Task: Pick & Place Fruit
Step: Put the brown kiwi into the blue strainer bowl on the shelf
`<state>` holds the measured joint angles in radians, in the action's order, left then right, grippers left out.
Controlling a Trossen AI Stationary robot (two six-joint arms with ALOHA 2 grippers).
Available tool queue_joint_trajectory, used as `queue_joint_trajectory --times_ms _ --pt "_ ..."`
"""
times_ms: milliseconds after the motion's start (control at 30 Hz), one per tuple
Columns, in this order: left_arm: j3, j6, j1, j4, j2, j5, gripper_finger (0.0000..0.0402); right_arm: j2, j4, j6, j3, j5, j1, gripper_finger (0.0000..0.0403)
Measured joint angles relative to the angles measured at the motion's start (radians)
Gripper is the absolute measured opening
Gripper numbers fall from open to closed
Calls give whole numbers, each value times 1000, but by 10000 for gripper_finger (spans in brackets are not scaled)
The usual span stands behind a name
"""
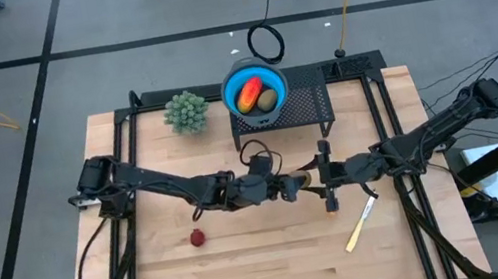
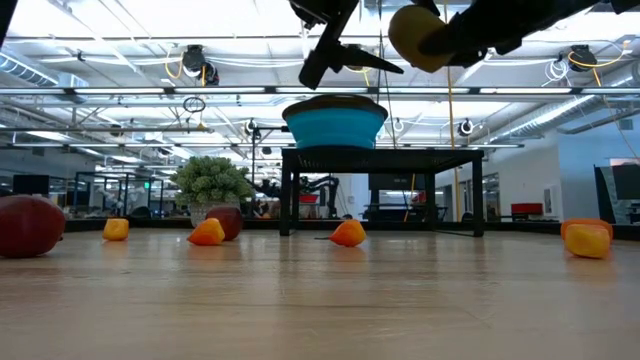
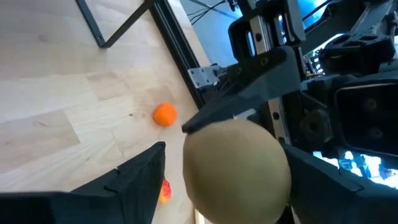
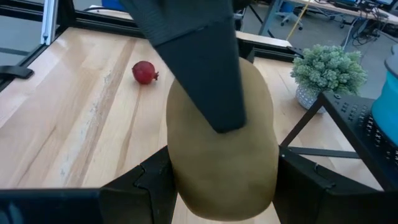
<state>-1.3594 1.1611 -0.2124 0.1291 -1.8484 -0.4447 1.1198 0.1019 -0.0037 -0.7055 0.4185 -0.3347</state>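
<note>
A brown-olive oval fruit (image 1: pixel 304 179) hangs in the air over the table's middle, between both grippers. My right gripper (image 4: pixel 224 186) reaches in from the table's right and is shut on it. My left gripper (image 3: pixel 227 180) comes from the left and stands open around the fruit's other end. A blue bowl (image 1: pixel 271 79) on a black mesh stand (image 1: pixel 310 107) holds a red-yellow oblong (image 1: pixel 249 94) and an olive oval (image 1: pixel 268 102). A dark red ball (image 1: pixel 198 237) lies on the wood, and orange bits (image 2: pixel 348 233) are scattered about. My right gripper pinches the olive fruit's wide middle (image 4: pixel 186 168) between its two fingers, coming level from the table's right. The fruit is lifted clear of the table. My left gripper has one finger (image 4: pixel 205 68) lying over the fruit's upper side (image 4: pixel 249 106). A gap shows beside its other finger (image 3: pixel 146 171).
A green bushy plant (image 1: pixel 186 112) stands left of the stand near the far edge. A pale knife (image 1: pixel 361 222) lies on the wood right of centre. Another dark red ball (image 2: pixel 30 225) and orange bits (image 2: pixel 587 238) lie along the low view. Cables run on the floor beyond.
</note>
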Motion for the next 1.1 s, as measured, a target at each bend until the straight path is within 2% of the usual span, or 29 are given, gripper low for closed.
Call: queue_joint_trajectory --times_ms 333,567,733,1000,1100 --pt "0 -4 23 5 1 68 237 0 -6 0 1 0 0 199" --pt "0 -3 23 5 1 76 190 0 -7 0 1 1 0 199" --pt "0 -3 23 4 1 78 194 0 -11 0 1 0 0 205" --pt "0 1 23 -70 1 105 191 0 -84 79 1 -8 -1 243" --pt "0 25 22 -116 1 115 190 0 -104 115 1 -62 -1 255"
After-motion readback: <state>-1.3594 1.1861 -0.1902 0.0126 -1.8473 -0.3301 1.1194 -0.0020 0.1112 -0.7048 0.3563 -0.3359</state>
